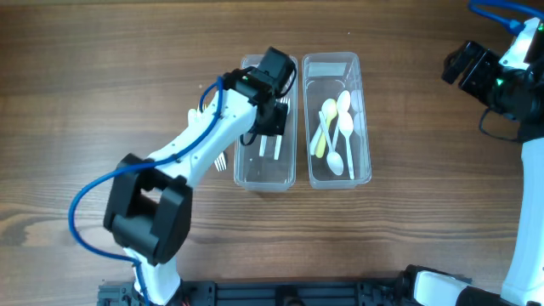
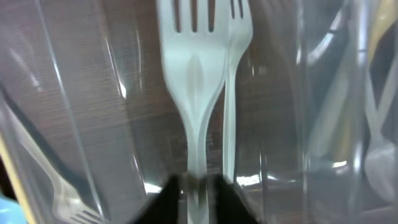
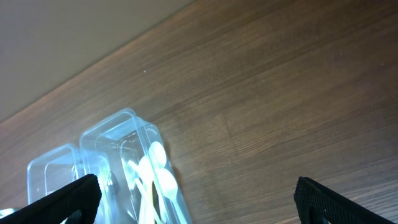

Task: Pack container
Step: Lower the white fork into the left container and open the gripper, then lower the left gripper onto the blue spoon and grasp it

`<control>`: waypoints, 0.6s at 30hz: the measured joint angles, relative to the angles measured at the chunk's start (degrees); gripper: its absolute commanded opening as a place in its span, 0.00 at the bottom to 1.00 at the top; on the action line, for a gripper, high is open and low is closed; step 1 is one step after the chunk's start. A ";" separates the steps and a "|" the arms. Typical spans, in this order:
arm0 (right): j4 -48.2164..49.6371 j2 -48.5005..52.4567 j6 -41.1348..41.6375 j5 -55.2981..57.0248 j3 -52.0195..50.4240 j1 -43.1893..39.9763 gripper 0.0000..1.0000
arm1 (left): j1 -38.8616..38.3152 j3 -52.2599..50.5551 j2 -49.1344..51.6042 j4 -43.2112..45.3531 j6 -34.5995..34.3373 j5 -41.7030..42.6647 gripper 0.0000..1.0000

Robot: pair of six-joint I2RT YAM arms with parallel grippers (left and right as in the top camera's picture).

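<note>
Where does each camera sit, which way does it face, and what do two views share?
Overhead: above the wooden table, straight down on the clear plastic fork container and matching spoon container; left arm, right arm show.
Left wrist: at the fork container, facing a white plastic fork; left gripper is opening at its handle.
Right wrist: raised, looking down across the table; right gripper open.
Shared: overhead and right wrist both show both containers.

Setting: robotics laboratory workstation. Indicators: two manipulator arms, the left arm [image 1: 200, 136] and the right arm [image 1: 527, 204], stand on a black base rail [image 1: 280, 293] at a wood-grain tabletop [image 1: 85, 85]. Exposed blue cabling [image 1: 73, 214] runs along them, and a plain wall [image 3: 62, 31] lies beyond.
</note>
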 measured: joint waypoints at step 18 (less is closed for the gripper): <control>0.00 0.00 0.00 0.00 0.00 -0.02 1.00 | 24.87 -3.58 -5.16 -6.62 7.74 -2.82 0.64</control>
